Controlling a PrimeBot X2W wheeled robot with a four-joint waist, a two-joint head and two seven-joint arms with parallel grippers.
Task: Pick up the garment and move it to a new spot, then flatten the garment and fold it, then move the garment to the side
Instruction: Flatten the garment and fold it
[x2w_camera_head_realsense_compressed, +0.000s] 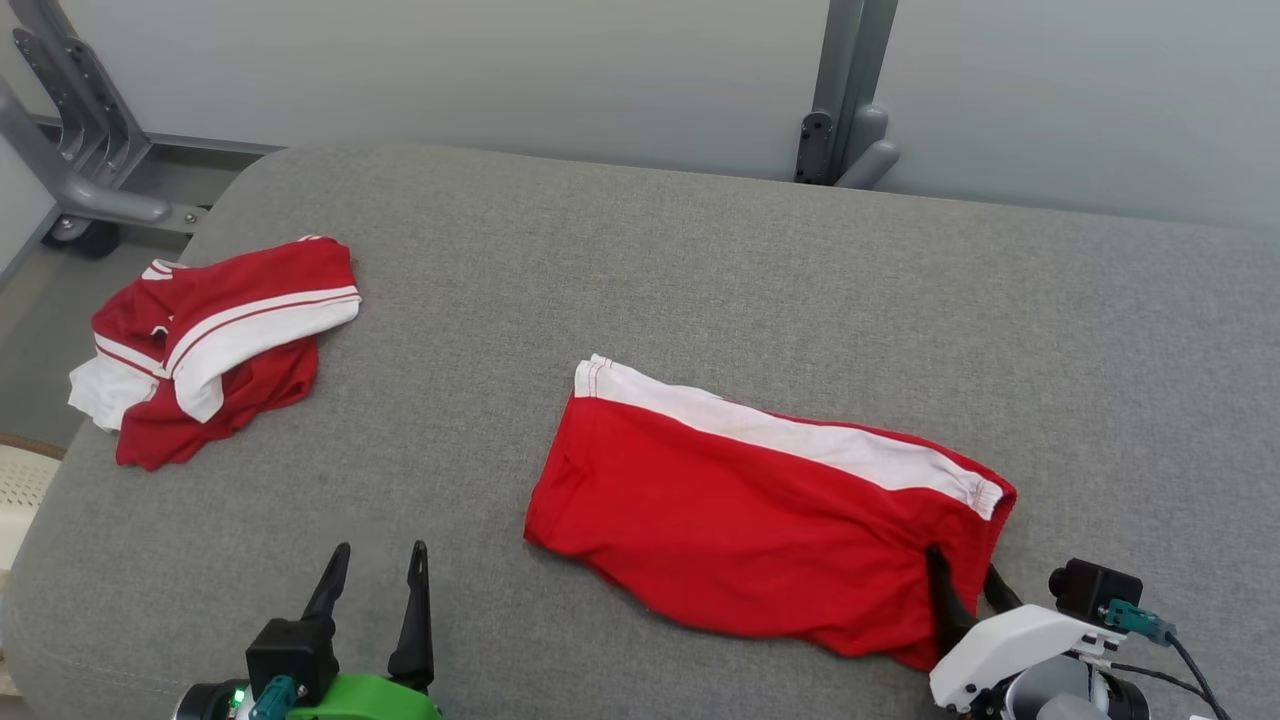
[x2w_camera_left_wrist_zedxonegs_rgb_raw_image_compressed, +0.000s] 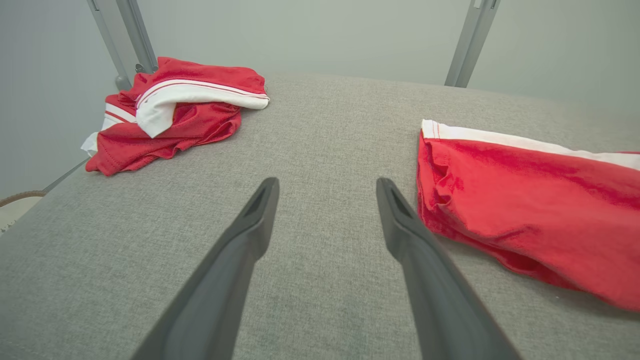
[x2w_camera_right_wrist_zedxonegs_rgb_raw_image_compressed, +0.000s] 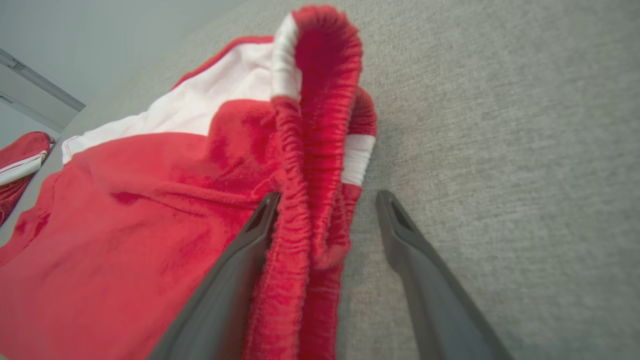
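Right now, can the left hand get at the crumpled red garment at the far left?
Probably yes: the left hand is open, and bare grey cushion lies between it and the crumpled garment, nothing blocking.

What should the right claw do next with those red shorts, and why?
Probably close the right claw: its open fingers straddle the bunched waistband of the shorts, so a pinch there should catch it. The left claw, also open, hangs over bare cushion beside the other end.

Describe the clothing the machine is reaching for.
On the grey cushion, look right of centre. The red shorts lie spread flat by the right claw, a white stripe along their far edge; the other red garment sits crumpled at the left.
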